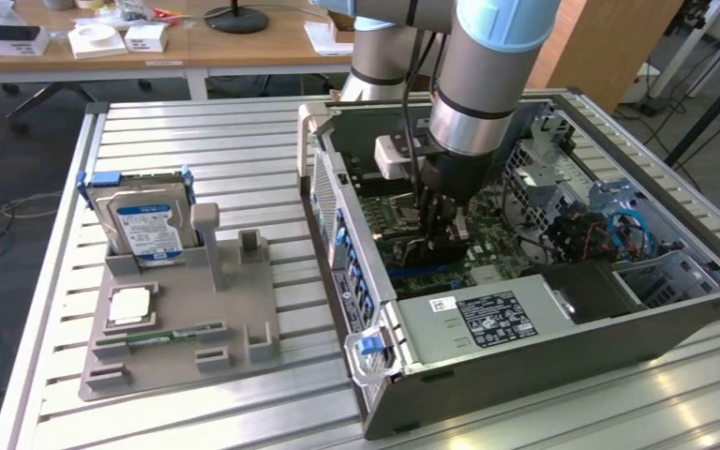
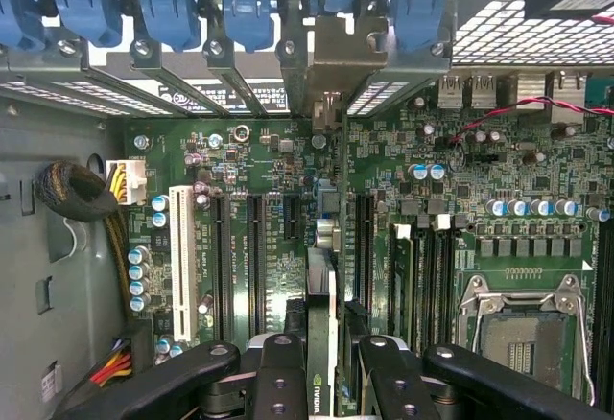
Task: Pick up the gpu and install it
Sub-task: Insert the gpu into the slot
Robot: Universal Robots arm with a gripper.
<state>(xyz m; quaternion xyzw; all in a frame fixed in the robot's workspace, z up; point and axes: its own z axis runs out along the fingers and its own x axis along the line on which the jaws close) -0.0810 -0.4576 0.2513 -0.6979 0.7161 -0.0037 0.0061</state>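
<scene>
My gripper reaches down into the open computer case, over the green motherboard. It is shut on the gpu, which the wrist view shows edge-on as a thin card between the two black fingers. The card stands upright over the board, between the long black expansion slots. Its silver bracket sits at the case's rear wall, among the slot covers. Whether the card's edge is seated in a slot is hidden. In the exterior view the gpu is a dark shape under the wrist.
A grey fixture at the exterior view's left holds a silver hard drive, a processor chip and a green memory stick. Blue latches line the rear wall. The processor socket and power supply flank the gripper.
</scene>
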